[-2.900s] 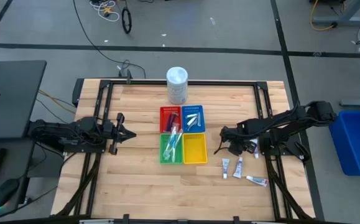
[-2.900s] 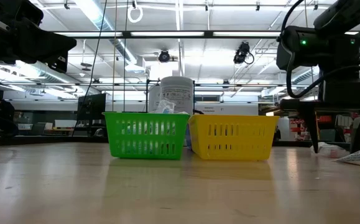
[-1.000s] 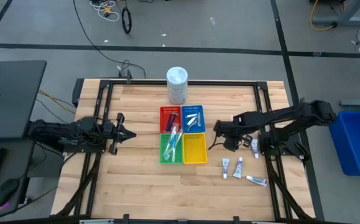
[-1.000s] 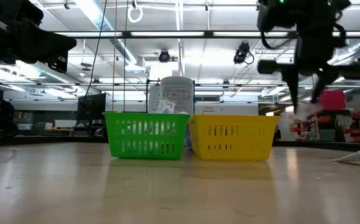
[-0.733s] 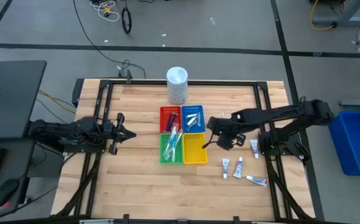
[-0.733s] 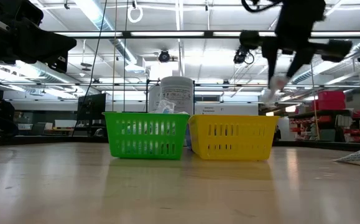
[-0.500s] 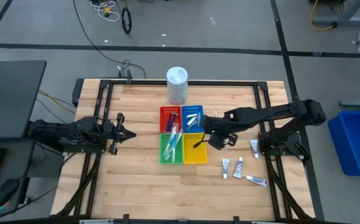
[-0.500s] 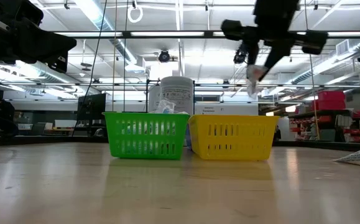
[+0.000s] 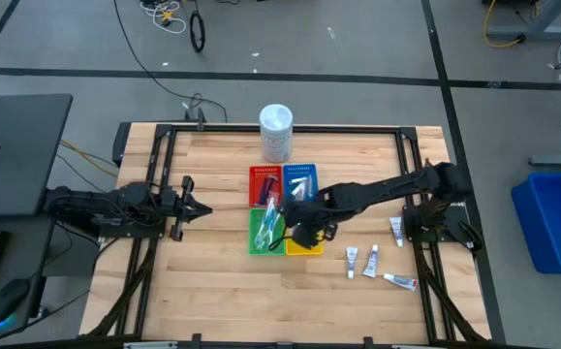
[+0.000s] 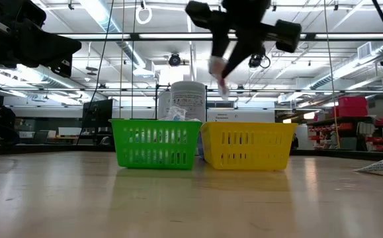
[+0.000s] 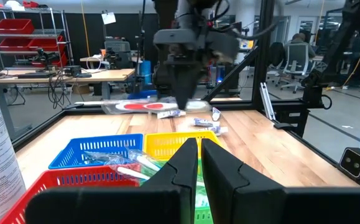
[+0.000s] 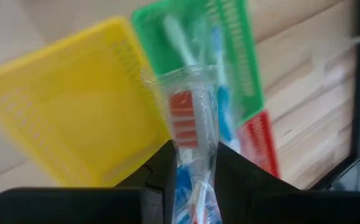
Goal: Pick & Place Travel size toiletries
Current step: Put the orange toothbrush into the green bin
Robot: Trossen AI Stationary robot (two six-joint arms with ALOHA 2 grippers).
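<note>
Four coloured trays (image 9: 303,242) on wooden table (image 9: 212,281) — cabled grey floor (image 9: 86,58), strip-lit workshop.

Glossy clear-wrapped toothbrush (image 12: 189,130), wooden table (image 9: 222,281)

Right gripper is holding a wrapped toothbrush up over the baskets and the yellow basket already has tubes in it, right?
Not quite. The right gripper does hold a wrapped toothbrush above the baskets, but the yellow basket is empty; the right wrist view shows its bare bottom. The green basket beside it holds wrapped toothbrushes.
</note>
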